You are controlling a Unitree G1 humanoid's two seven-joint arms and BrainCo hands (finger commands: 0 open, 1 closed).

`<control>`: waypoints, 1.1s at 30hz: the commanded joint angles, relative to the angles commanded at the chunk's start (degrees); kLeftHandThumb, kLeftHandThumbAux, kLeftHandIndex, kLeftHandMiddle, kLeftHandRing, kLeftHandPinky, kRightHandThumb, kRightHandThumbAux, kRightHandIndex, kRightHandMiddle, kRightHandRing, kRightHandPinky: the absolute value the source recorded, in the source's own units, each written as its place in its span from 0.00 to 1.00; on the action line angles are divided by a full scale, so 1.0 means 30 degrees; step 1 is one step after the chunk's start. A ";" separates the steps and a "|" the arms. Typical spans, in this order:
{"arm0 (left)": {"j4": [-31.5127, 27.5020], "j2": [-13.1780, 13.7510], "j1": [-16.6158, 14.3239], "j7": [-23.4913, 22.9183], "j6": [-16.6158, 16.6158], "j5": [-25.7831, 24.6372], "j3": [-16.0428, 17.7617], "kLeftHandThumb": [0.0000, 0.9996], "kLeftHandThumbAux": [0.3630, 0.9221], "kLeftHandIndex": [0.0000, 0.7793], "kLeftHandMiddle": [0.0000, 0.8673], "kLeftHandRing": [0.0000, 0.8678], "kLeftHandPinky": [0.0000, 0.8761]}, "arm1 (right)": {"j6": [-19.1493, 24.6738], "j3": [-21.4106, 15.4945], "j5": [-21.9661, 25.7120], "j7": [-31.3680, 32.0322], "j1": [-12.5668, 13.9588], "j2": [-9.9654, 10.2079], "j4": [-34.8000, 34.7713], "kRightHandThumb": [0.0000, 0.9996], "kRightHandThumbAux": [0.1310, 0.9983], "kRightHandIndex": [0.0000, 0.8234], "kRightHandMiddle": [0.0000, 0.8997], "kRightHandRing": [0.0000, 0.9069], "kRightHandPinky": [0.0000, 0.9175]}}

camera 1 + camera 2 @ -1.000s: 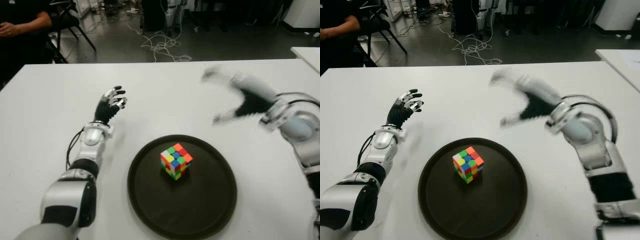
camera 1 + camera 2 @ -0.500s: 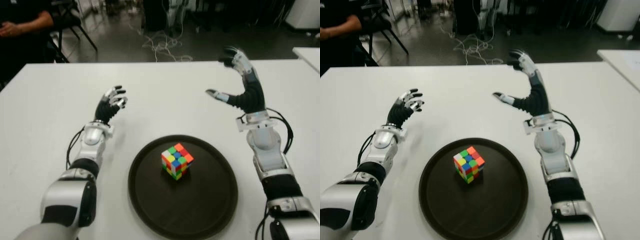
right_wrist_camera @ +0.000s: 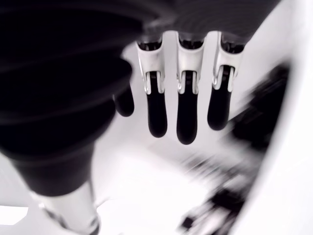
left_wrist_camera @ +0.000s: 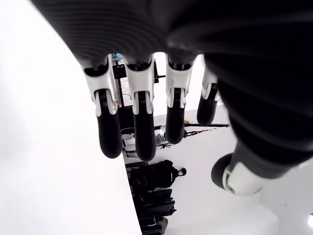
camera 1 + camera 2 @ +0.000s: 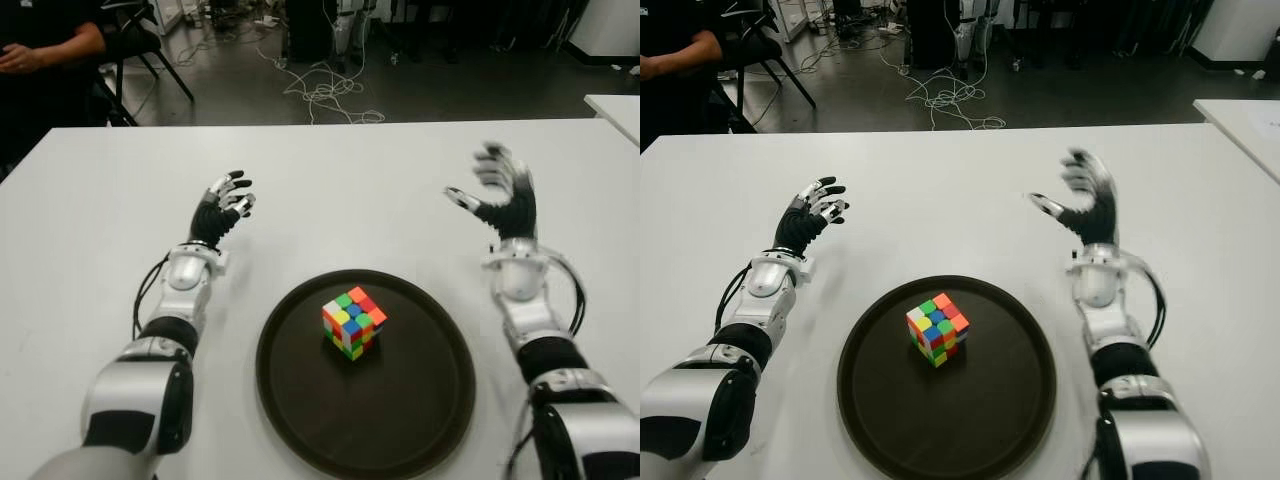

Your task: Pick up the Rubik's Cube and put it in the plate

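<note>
One Rubik's Cube (image 5: 353,322) in plate (image 5: 420,410), cables (image 5: 325,90) beyond

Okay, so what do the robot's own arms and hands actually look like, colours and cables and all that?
Both arms have glossy silver-grey shells with black bands at the joints. The left hand and right hand have black palms and black-tipped fingers set in silver knuckle housings. A thin black cable loops beside the left forearm, and black cables arc around the right wrist.

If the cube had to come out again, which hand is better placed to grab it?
Probably the right hand. It shows open beside the plate, and the Rubik's Cube sits in the plate. The left hand, also open, shows about as far away, so it's close.
</note>
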 joint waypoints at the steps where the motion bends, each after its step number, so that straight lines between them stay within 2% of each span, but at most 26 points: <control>1: 0.0005 -0.0009 -0.0004 0.0028 0.0019 -0.0012 0.0014 0.20 0.53 0.23 0.26 0.33 0.42 | -0.0175 0.0054 -0.0109 -0.0199 0.0007 -0.0043 0.0072 0.04 0.80 0.33 0.38 0.38 0.38; 13: -0.0042 0.0059 0.0135 -0.0194 -0.0176 -0.0023 0.0000 0.20 0.54 0.22 0.26 0.33 0.42 | -0.1745 0.0625 -0.0800 -0.0630 0.0411 -0.0419 0.1057 0.04 0.75 0.29 0.35 0.35 0.36; 24: -0.0115 0.0197 0.0240 -0.0449 -0.0282 -0.0027 -0.0021 0.19 0.54 0.22 0.27 0.33 0.41 | -0.1863 0.0652 -0.0600 0.0056 0.0382 -0.0419 0.1461 0.07 0.76 0.24 0.31 0.32 0.34; 33: -0.0098 0.0204 0.0280 -0.0429 -0.0223 -0.0015 -0.0033 0.20 0.55 0.22 0.27 0.33 0.41 | -0.1775 0.0947 -0.1028 -0.0104 0.0396 -0.0502 0.1567 0.03 0.76 0.24 0.31 0.32 0.34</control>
